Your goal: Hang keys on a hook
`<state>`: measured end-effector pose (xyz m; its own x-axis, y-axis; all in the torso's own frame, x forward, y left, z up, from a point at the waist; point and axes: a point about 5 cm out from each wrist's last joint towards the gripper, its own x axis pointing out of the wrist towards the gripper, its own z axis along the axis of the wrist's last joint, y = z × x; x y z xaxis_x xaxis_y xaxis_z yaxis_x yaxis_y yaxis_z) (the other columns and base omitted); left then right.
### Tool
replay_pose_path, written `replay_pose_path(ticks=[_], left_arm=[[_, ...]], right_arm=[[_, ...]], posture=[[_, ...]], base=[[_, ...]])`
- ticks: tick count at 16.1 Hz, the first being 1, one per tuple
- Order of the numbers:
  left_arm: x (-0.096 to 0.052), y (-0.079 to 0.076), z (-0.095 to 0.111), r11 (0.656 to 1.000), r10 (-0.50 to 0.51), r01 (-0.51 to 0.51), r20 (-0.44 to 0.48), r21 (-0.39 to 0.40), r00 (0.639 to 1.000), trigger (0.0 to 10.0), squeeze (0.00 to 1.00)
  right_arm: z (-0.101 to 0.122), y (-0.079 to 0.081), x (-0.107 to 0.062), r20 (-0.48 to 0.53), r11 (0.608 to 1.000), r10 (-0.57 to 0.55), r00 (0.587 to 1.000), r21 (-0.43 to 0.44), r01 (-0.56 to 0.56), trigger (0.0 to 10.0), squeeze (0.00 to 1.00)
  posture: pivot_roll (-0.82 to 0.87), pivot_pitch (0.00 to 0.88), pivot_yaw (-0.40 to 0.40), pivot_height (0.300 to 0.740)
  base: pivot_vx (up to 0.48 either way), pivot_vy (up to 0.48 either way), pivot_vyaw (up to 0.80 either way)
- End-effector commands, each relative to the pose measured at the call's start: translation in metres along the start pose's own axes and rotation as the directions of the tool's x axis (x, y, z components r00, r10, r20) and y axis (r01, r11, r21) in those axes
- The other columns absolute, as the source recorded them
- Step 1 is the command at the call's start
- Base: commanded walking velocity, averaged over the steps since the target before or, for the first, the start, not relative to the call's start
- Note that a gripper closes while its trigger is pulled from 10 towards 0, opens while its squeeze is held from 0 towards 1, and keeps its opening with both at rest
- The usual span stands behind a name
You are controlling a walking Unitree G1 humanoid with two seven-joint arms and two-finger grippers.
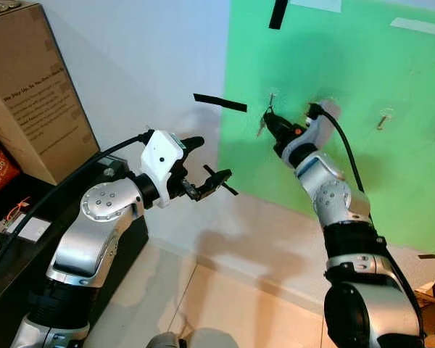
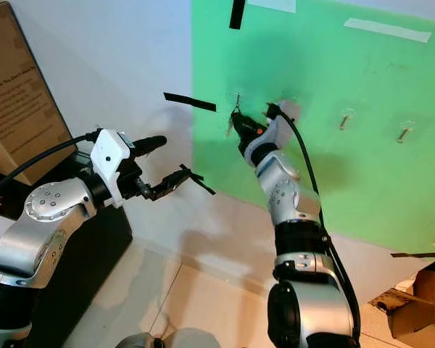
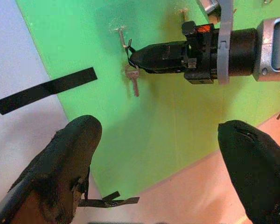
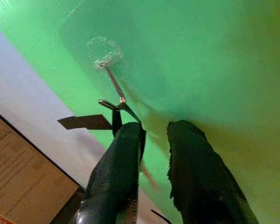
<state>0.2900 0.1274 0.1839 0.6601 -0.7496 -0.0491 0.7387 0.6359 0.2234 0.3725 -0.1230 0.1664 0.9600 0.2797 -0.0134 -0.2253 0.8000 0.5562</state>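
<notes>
From the left eye view I see my right gripper (image 1: pixel 270 122) up at the small metal hook (image 1: pixel 272 96) on the green wall sheet (image 1: pixel 391 174); my left gripper (image 1: pixel 216 178) hovers off the wall, fingers apart. In the left wrist view the small silver key (image 3: pixel 133 81) dangles from the hook, its ring at the right fingertips. In the right wrist view I see a narrow gap between those fingers, with a thin dark loop beside one.

White wall (image 1: pixel 145 65), green panel (image 1: pixel 362 145), tiled floor (image 1: pixel 225 304)
</notes>
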Motion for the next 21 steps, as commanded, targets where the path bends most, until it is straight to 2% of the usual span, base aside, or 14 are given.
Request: replay_pose_path(ticks=[1, 3, 4, 6, 8, 11, 12, 13, 15, 18, 21], left_arm=[[0.001, 0.004, 0.004, 1.0, 0.009, -0.009, 0.0, 0.01, 1.0, 10.0, 0.0], [0.002, 0.005, 0.003, 1.0, 0.013, -0.013, -0.003, 0.011, 1.0, 10.0, 0.0], [0.002, 0.005, 0.003, 1.0, 0.015, -0.015, -0.004, 0.013, 1.0, 10.0, 0.0], [0.003, 0.006, 0.003, 1.0, 0.019, -0.019, -0.006, 0.017, 1.0, 10.0, 0.0], [0.004, 0.007, 0.003, 1.0, 0.022, -0.021, -0.007, 0.019, 1.0, 10.0, 0.0], [0.004, 0.007, 0.002, 0.999, 0.023, -0.023, -0.01, 0.022, 1.0, 10.0, 0.0], [0.004, 0.007, 0.002, 0.999, 0.024, -0.024, -0.01, 0.023, 1.0, 10.0, 0.0], [0.004, 0.007, 0.002, 0.999, 0.025, -0.024, -0.01, 0.024, 1.0, 10.0, 0.0], [0.003, 0.008, 0.001, 0.999, 0.033, -0.032, -0.014, 0.025, 0.999, 10.0, 0.0], [0.002, 0.011, -0.002, 0.996, 0.089, -0.089, -0.011, 0.014, 0.996, 10.0, 0.0], [-0.002, 0.013, -0.01, 0.988, 0.154, -0.154, -0.03, 0.009, 0.988, 10.0, 0.0]], right_arm=[[0.003, -0.002, -0.003, 0.028, 1.0, -0.001, 1.0, -0.005, 0.001, 10.0, 1.0], [0.002, -0.004, -0.005, 0.029, 0.999, -0.022, 0.999, -0.049, 0.023, 10.0, 1.0], [0.002, -0.002, -0.005, 0.032, 0.999, -0.005, 0.999, -0.039, 0.006, 10.0, 1.0], [0.004, -0.001, -0.006, 0.061, 1.0, 0.009, 0.998, -0.013, -0.008, 10.0, 1.0], [0.01, -0.001, -0.005, 0.093, 0.998, -0.021, 0.995, 0.066, 0.015, 10.0, 1.0], [0.008, 0.004, -0.005, 0.086, 0.997, 0.038, 0.996, -0.068, -0.032, 10.0, 1.0], [0.007, 0.004, -0.007, 0.109, 0.988, 0.05, 0.993, -0.148, -0.034, 10.0, 1.0], [0.007, 0.002, -0.007, 0.132, 0.992, 0.026, 0.991, -0.123, -0.009, 10.0, 1.0], [0.006, 0.001, -0.009, 0.143, 0.991, 0.007, 0.99, -0.13, 0.011, 10.0, 1.0], [0.006, 0.001, -0.018, 0.184, 0.986, 0.012, 0.983, -0.167, 0.019, 10.0, 1.0], [-0.001, 0.003, -0.029, 0.164, 0.98, 0.015, 0.986, -0.201, 0.018, 10.0, 1.0]], posture=[[0.04, 0.0, -0.013, 0.74], [0.04, 0.0, -0.011, 0.74], [0.04, 0.0, -0.009, 0.74], [0.03, 0.0, -0.005, 0.74], [0.03, 0.0, -0.005, 0.74], [0.03, 0.0, -0.003, 0.74], [0.04, 0.0, -0.004, 0.74], [0.04, 0.0, -0.004, 0.74], [0.04, 0.0, -0.007, 0.74], [0.03, 0.0, -0.007, 0.74], [0.03, 0.0, -0.012, 0.74]], base=[[0.0, 0.0, 0.0], [0.0, 0.0, 0.0], [0.0, 0.0, 0.0], [0.0, 0.0, 0.0], [0.0, 0.0, 0.0], [0.0, 0.0, 0.0], [0.0, 0.0, 0.0], [0.0, 0.0, 0.0], [0.0, 0.0, 0.0], [0.0, 0.0, 0.0], [0.0, 0.0, 0.0]])
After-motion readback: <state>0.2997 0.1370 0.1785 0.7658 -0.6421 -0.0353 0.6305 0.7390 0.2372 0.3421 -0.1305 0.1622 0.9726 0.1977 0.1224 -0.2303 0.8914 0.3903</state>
